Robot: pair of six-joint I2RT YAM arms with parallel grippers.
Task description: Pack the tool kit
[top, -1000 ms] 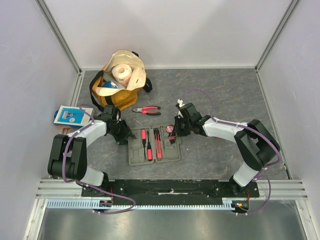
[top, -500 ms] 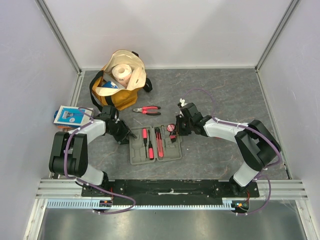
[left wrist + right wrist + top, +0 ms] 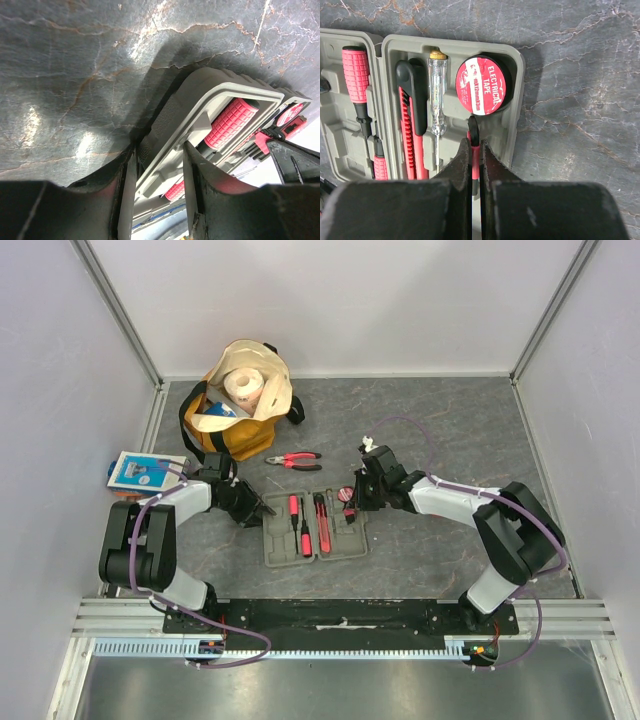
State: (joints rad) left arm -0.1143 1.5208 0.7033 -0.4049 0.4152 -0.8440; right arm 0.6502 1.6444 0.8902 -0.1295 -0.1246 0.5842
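Table [image 3: 450, 430]: grey and veined; the tool kit lies mid-table, between the two arms.
Bag [image 3: 240, 405]: tan and yellow, at the far left, with a paper roll standing in it.
Case [image 3: 340, 545]: lying open and flat, hinge running near to far.
Left gripper [image 3: 157, 155]: at the case's left edge, with a jaw on either side of the wall. Whether it pinches the wall, I cannot tell.
Right gripper [image 3: 475, 145]: clenched on a slim red tool [image 3: 475, 162], over the case's right half.
Pliers [image 3: 294, 460]: not packed, on the table just beyond the case. They lie crosswise, handles to the right, roughly as near one claw as the other.
Left half: two red-handled screwdrivers [image 3: 356, 70].
Right half: knife [image 3: 410, 125], clear tester [image 3: 436, 95], electrical tape roll [image 3: 482, 86].
What it turns on: the slim tool lies parallel to the knife and tester, on the near side of the tape roll. The free slot looks to be straight under it.
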